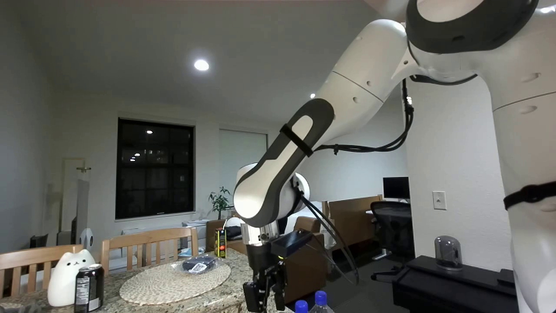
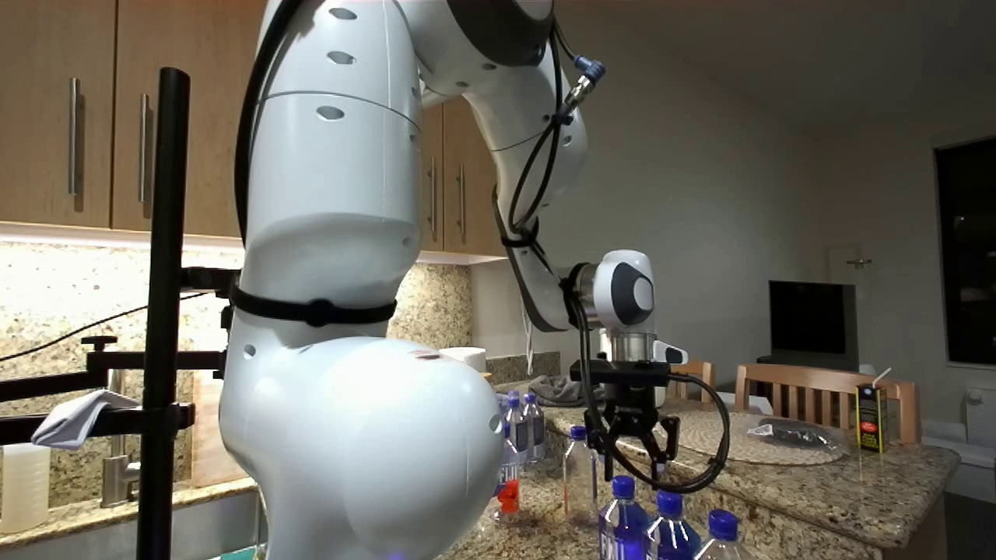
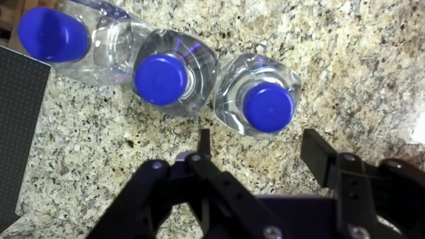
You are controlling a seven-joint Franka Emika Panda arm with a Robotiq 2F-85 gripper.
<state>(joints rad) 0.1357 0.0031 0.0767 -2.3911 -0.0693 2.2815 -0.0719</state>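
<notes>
My gripper is open with nothing between its fingers, above the speckled granite counter. In the wrist view, three clear bottles with blue caps stand in a slanting row. The nearest bottle is just beyond the gap between the fingertips, not touched. The middle bottle is to its left, and the far bottle is at the upper left. In an exterior view the gripper hangs above and behind blue-capped bottles. In an exterior view two blue caps show beside the gripper.
A clear bottle and several more bottles stand farther left. A raised counter holds a round woven mat, a packaged item, a juice carton, a black can and a white cat figure.
</notes>
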